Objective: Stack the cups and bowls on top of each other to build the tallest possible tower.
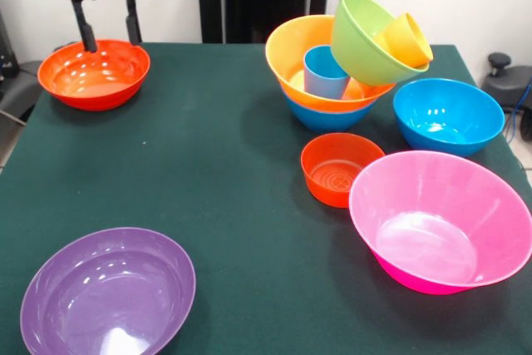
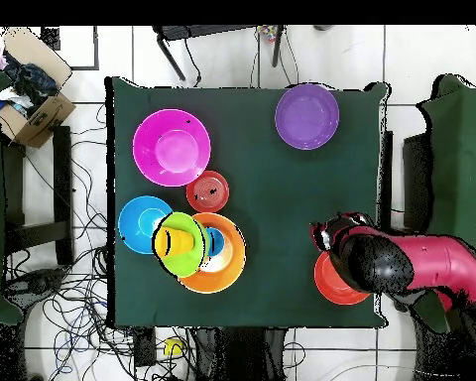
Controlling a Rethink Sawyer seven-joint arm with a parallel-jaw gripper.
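Observation:
My gripper [image 1: 110, 41] is open and empty, its two black fingers hanging at the far rim of a red-orange bowl [image 1: 94, 75] at the table's far left. The tower [image 1: 345, 60] stands at the far right. It is a blue bowl at the bottom with an orange bowl [image 1: 291, 47] in it, which holds a light blue cup [image 1: 325, 74] and a tilted lime green bowl [image 1: 366, 35] with a yellow cup [image 1: 406, 39] inside. In the overhead view my arm [image 2: 396, 263] covers part of the red-orange bowl [image 2: 328, 283], and the tower [image 2: 197, 250] is at the lower left.
A second blue bowl [image 1: 449, 115], a small red-orange bowl [image 1: 338, 169] and a large pink bowl [image 1: 440, 220] sit close together right of the tower and nearer the camera. A purple bowl [image 1: 108, 293] sits at the near left corner. A cardboard box [image 2: 29, 99] stands off the table.

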